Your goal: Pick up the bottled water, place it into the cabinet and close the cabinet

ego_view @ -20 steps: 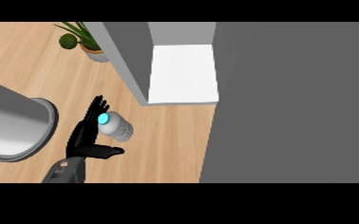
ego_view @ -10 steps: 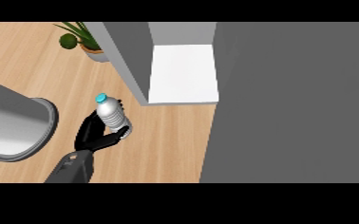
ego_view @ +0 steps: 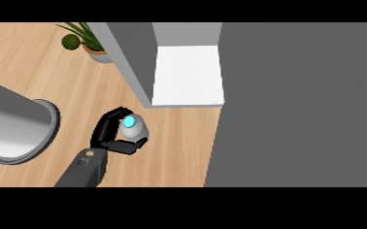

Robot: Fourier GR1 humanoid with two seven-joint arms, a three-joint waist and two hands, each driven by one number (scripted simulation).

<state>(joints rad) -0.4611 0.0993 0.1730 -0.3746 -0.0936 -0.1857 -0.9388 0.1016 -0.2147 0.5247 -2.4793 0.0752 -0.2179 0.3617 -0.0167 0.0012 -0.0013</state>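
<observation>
One hand point(ego_view: 108, 135) (left) grips one bottle point(ego_view: 133, 127).

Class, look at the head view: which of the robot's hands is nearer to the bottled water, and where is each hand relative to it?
Only one hand shows, at the view's left, curled round the bottled water just below the open cabinet. No other hand is in view.

Light wood counter point(ego_view: 50, 77); potted plant point(ego_view: 84, 42) top left; grey rounded object point(ego_view: 25, 131) left edge; dark grey panel point(ego_view: 294, 106) right.
</observation>
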